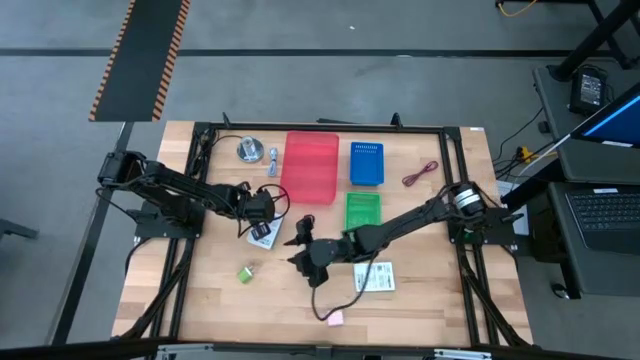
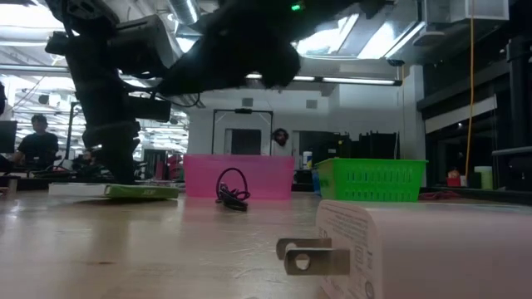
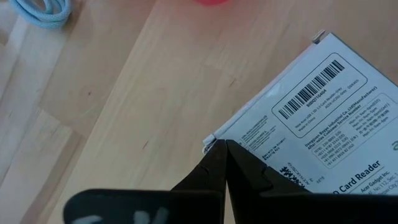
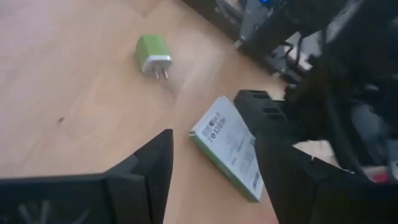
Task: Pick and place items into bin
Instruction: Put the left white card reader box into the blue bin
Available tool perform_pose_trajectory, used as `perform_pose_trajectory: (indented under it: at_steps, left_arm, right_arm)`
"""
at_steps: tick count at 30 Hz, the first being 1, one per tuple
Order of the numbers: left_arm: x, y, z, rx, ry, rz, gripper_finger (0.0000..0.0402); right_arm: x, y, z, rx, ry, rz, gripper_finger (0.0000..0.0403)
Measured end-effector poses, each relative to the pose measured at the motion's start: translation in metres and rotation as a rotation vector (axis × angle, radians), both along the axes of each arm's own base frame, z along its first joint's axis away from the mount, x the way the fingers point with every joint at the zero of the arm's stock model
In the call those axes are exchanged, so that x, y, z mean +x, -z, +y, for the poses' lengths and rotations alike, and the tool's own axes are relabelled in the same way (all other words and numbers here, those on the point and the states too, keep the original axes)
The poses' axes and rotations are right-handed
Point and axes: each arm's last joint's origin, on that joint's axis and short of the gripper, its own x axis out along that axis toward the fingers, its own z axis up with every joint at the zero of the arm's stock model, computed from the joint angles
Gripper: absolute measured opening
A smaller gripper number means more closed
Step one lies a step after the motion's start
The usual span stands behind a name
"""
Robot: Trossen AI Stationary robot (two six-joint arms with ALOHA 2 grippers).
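Left gripper (image 1: 262, 232), fingers pressed together on the corner of a white printed packet (image 3: 323, 118) lying on the table (image 1: 200, 290) beside the red bin (image 1: 311, 166). Right gripper (image 1: 297, 256), jaws apart and empty, near a green charger (image 4: 152, 55).

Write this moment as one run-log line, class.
left gripper: shut on white packet | right gripper: open, empty, above table | red bin: nothing inside visible
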Motion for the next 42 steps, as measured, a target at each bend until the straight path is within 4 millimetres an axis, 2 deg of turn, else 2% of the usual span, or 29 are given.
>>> perform_pose_trajectory:
  at_steps: [7, 13, 25, 36, 42]
  left_arm:
    - [0.0, 0.0, 0.0, -0.009, 0.001, -0.004, 0.0002]
    - [0.001, 0.0, -0.001, -0.036, 0.007, -0.011, 0.0002]
    - [0.001, 0.0, -0.001, -0.052, -0.037, -0.023, 0.0002]
    - [0.004, 0.0, -0.002, -0.09, -0.05, -0.058, 0.0002]
    - [0.005, 0.0, -0.003, -0.097, -0.048, -0.067, 0.0002]
  right_arm:
    - [0.032, 0.021, 0.009, -0.05, 0.015, 0.114, 0.02]
    - [0.045, 0.039, 0.009, -0.093, 0.065, 0.121, 0.02]
    - [0.057, 0.071, -0.005, -0.11, 0.106, 0.155, 0.0199]
    - [0.06, 0.072, -0.015, -0.109, 0.132, 0.146, 0.0199]
    - [0.061, 0.084, -0.014, -0.1, 0.108, 0.156, 0.02]
